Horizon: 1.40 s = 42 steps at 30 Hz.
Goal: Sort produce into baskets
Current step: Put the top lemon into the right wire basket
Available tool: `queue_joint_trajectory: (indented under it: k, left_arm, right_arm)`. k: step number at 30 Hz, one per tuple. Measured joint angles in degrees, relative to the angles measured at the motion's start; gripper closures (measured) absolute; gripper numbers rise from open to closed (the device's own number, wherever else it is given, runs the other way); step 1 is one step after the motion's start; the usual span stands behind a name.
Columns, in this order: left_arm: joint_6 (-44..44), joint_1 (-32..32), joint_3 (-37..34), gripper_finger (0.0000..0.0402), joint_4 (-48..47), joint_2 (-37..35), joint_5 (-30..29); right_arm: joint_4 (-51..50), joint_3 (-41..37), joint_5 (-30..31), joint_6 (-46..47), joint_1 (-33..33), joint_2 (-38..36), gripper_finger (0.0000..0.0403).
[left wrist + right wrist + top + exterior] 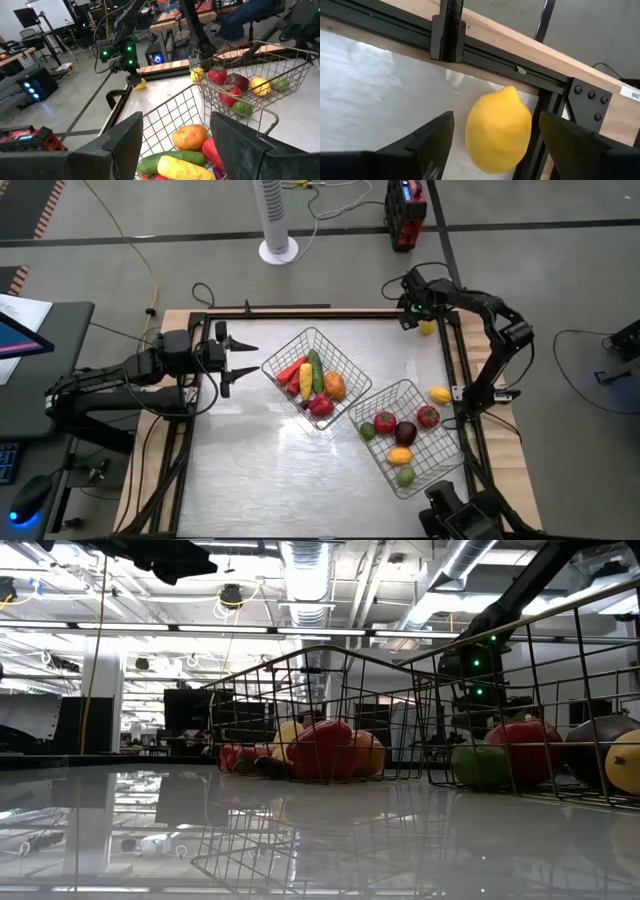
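The right gripper (pixel 492 137) sits at the upper right of the high view, over the table's far right corner, its two dark fingers (pixel 432 142) standing apart on either side of a lemon (pixel 498 128) with a gap on each side, not touching it. The lemon lies on the white tabletop (pixel 270 465) right against the black frame rail (pixel 485 52), with a bracket (pixel 590 102) just beside it, so there is little room on that side and open surface on the other.

The left gripper (pixel 238 358) hangs at the left of the high view, fingers partly spread and holding nothing, just left of the nearer basket.

The two wire baskets sit at an angle in the middle. The left basket (pixel 283 350) holds red, yellow, green and orange pieces; the right basket (pixel 440 465) holds red, dark purple, green and yellow ones. A second yellow piece (pixel 440 395) lies on the table just outside the right basket, near the right rail. The lower left of the tabletop is bare and free.

The lemon is smooth, bright yellow, with a small nub at one end. In the low view the mesh hides much of the produce, and the corner lemon cannot be made out there.
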Motion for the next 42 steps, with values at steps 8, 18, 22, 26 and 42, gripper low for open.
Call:
queue_joint_trajectory:
  k: [8,18,22,26,42]
  left_arm:
    - [-0.35,0.0,0.0,0.0183,-0.48,0.0,0.0]
    - [0.31,0.0,0.0,0.0183,-1.16,-0.02,0.0]
    - [0.3,0.0,0.0,0.0183,-1.16,-0.02,0.0]
    - [0.23,0.0,0.0,0.0183,-1.13,-0.02,0.0]
    - [-0.02,0.0,0.0,0.0183,-1.07,-0.02,0.02]
  right_arm:
    - [-0.36,0.57,0.52,0.16,0.0,4.83,0.0091]
    - [-0.98,1.26,3.39,0.16,-0.1,6.45,0.0101]
    - [-1.53,1.27,2.34,0.2,-0.09,6.43,0.0131]
    - [-2.94,1.27,-1.02,1.08,0.59,6.42,0.0153]
    - [-8.82,1.27,-1.34,4.74,2.72,-2.31,0.0101]
